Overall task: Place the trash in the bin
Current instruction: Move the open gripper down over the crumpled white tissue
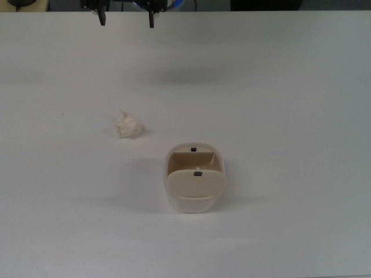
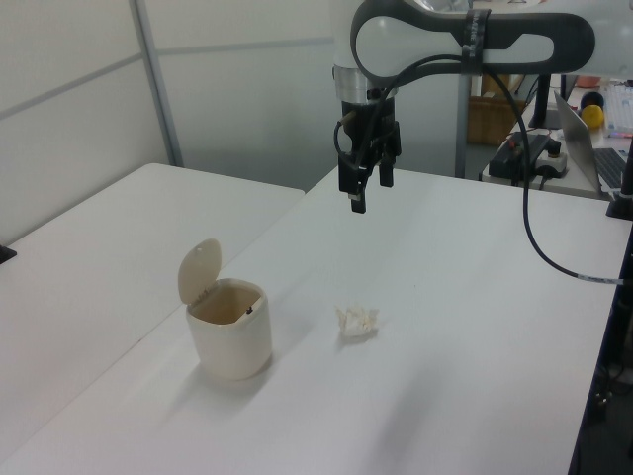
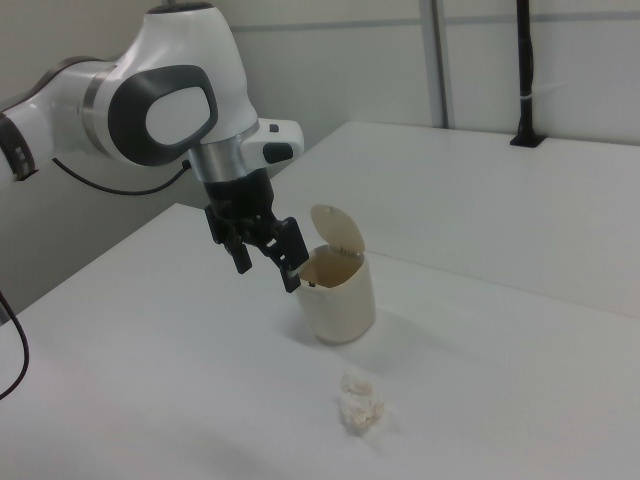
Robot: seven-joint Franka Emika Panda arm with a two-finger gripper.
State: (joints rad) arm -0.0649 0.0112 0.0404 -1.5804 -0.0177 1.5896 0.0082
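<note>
The trash is a small crumpled off-white paper wad lying alone on the white table. The bin is a small beige container standing upright with its flap lid tipped open. My gripper hangs in the air well above the table, open, with nothing between its black fingers. In the top view it sits at the far edge, well beyond the wad. In the right view it overlaps the bin's left side but is above it.
The white table spreads wide around both objects. A second white table adjoins it on the left view's left. A desk with cables and a laptop stands at the left view's far right. A black cable hangs from the arm.
</note>
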